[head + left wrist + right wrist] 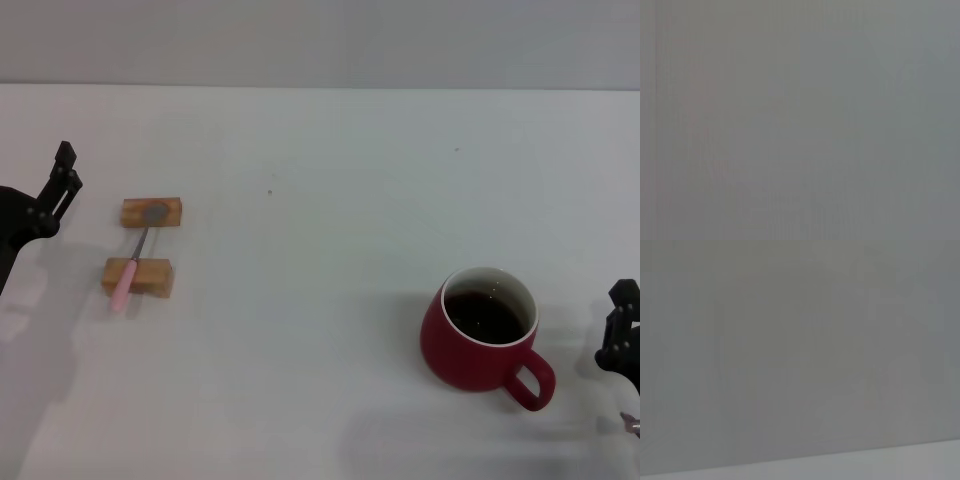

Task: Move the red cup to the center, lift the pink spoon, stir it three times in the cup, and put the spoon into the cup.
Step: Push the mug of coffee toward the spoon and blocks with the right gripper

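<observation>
table (pixel 320 330): bore everything; a wall stood behind its far edge.
cup (pixel 484 330): stood upright on the table's right half, toward the near edge, holding liquid; its handle pointed to the near right.
far wooden block (pixel 152 212): lay on the table's left side, well apart from the cup.
near wooden block (pixel 138 277): lay just in front of the far block, with a gap between them.
spoon (pixel 135 258): bridged the two blocks, its bowl on the far block, its handle across the near block with the end overhanging toward the near edge.
left gripper (pixel 62 180): was at the left edge, left of the blocks.
right gripper (pixel 622 325): was at the right edge, right of the cup's handle.
</observation>
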Controlling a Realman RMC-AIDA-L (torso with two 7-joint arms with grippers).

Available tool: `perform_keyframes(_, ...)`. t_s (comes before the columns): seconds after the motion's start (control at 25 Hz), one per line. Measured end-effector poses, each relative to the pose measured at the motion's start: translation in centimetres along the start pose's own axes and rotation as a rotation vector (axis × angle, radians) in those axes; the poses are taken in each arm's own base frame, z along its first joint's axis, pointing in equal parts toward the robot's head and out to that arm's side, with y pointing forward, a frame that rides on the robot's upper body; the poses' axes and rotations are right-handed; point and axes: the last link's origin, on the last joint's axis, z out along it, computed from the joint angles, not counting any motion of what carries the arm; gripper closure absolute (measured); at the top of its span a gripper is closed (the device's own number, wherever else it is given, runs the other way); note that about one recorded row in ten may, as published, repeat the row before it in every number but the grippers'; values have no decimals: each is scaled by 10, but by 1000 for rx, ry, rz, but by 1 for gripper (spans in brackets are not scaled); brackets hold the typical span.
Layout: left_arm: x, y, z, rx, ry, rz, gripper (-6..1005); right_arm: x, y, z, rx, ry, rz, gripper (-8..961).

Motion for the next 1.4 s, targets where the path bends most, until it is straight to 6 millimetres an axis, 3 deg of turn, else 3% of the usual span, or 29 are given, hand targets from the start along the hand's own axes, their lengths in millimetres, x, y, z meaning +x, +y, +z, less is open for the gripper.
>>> perform_keyframes(1.4, 0, 1, 1, -2, 3, -1, 155, 9, 27, 12, -128, 82, 17, 953)
